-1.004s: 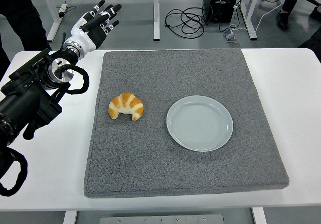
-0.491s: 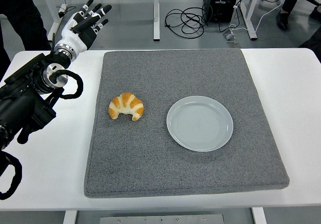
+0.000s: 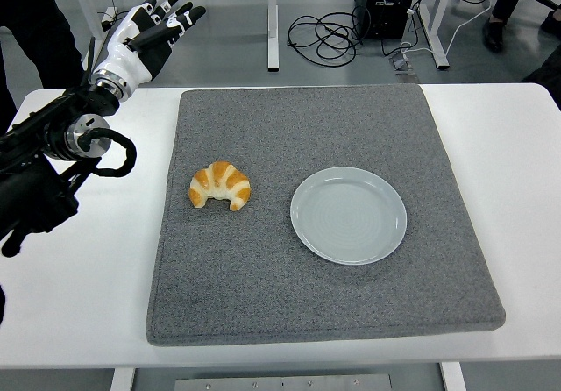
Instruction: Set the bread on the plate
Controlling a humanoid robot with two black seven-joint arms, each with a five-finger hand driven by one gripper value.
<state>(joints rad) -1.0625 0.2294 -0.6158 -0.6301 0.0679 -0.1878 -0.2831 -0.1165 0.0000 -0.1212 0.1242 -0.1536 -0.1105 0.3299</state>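
Observation:
A golden croissant [image 3: 220, 186] lies on the left part of the grey mat [image 3: 263, 277]. An empty pale blue plate [image 3: 349, 215] sits on the mat to the croissant's right, a short gap between them. My left hand [image 3: 151, 28] is raised beyond the table's far left corner, well behind and left of the croissant. Its fingers are spread and hold nothing. The black left arm [image 3: 53, 159] runs in from the left edge. No right arm shows.
The mat covers most of the white table [image 3: 517, 154]. Beyond the far edge are table legs, coiled cables [image 3: 324, 36] on the floor, and a person's dark clothing at the top left corner.
The left hand has risen and drawn back toward the upper left, and the forearm has pulled away from the mat. Croissant and plate have stayed put.

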